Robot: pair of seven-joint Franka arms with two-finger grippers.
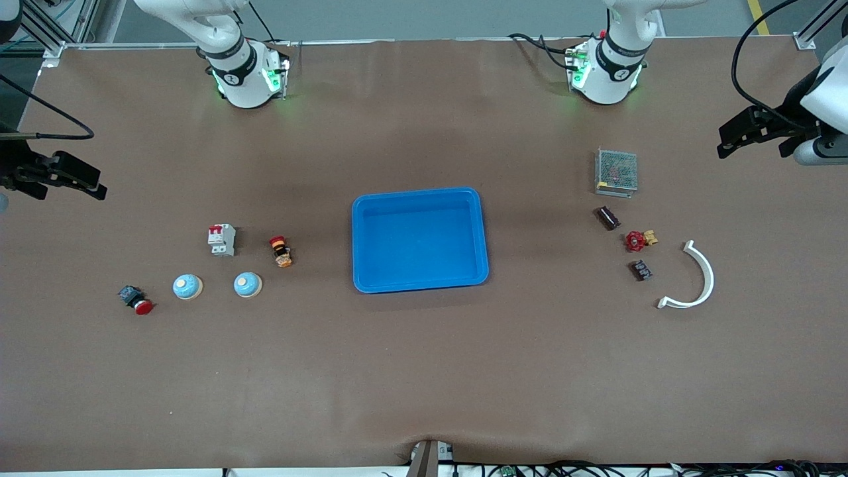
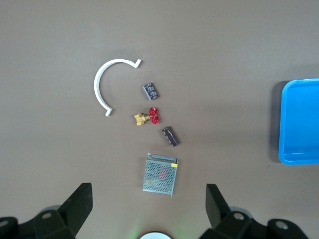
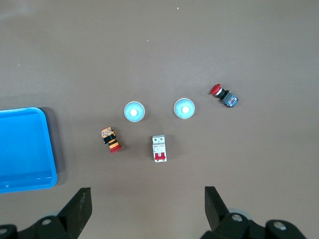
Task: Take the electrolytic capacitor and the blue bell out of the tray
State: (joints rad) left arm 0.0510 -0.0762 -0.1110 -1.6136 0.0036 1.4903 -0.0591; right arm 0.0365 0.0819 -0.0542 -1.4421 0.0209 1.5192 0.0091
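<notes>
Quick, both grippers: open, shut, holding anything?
Left gripper: open, empty, above the table.
Right gripper: open, empty, above the table.

Light: we see even, soft brightness from above.
Shadows: short and faint beside the blue tray.
Sharpness: all three views look clear.

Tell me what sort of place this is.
Probably a robotics lab bench for sorting tests: a brown-covered table holds a blue tray, with small electrical parts like a circuit breaker and a mesh-cased power supply.

White arms with green-lit bases, black cables and black claws.
</notes>
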